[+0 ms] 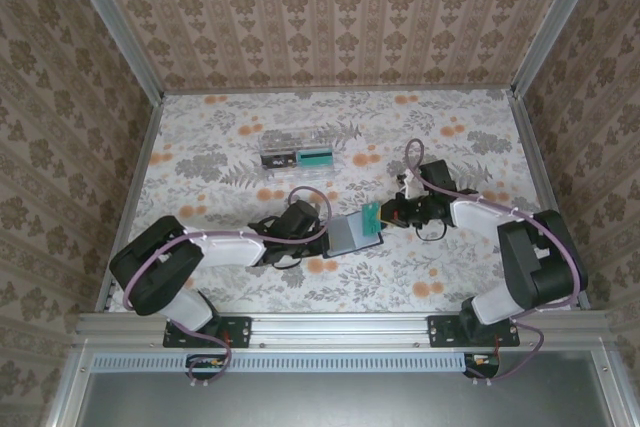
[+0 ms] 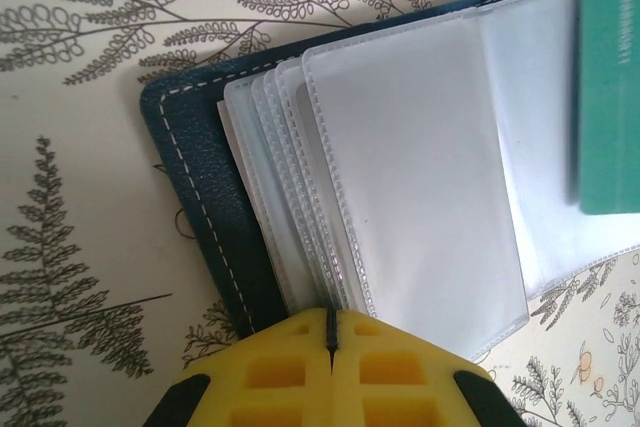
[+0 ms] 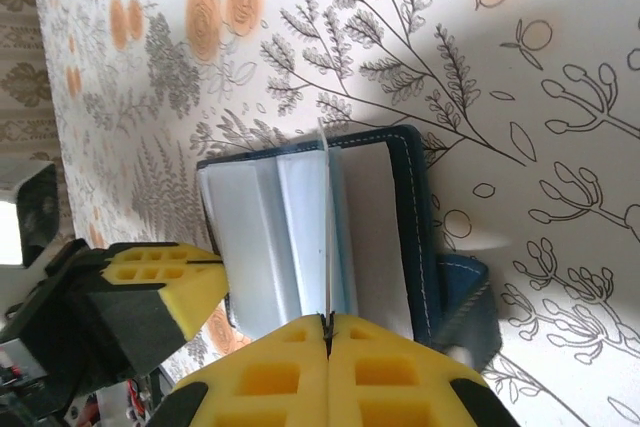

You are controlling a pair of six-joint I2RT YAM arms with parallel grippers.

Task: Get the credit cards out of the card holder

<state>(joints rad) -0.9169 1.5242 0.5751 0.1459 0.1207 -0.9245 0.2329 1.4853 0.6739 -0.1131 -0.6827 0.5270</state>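
The card holder (image 1: pixel 347 238) lies open on the table between the arms, its grey-blue inside facing up. In the left wrist view its dark stitched cover (image 2: pixel 190 177) and several clear sleeves (image 2: pixel 420 167) fan out. My left gripper (image 1: pixel 327 234) (image 2: pixel 330 319) is shut on the sleeves' near edge. My right gripper (image 1: pixel 385 215) (image 3: pixel 326 322) is shut on a green credit card (image 1: pixel 372 217) (image 2: pixel 610 77), held on edge over the holder's right end. In the right wrist view this card (image 3: pixel 325 217) is a thin line above the open holder (image 3: pixel 420 207).
A clear plastic box (image 1: pixel 298 150) with cards inside stands farther back on the floral tabletop. The left gripper's yellow fingers (image 3: pixel 165 282) sit close to the holder's far end in the right wrist view. Papered walls close in the table on three sides.
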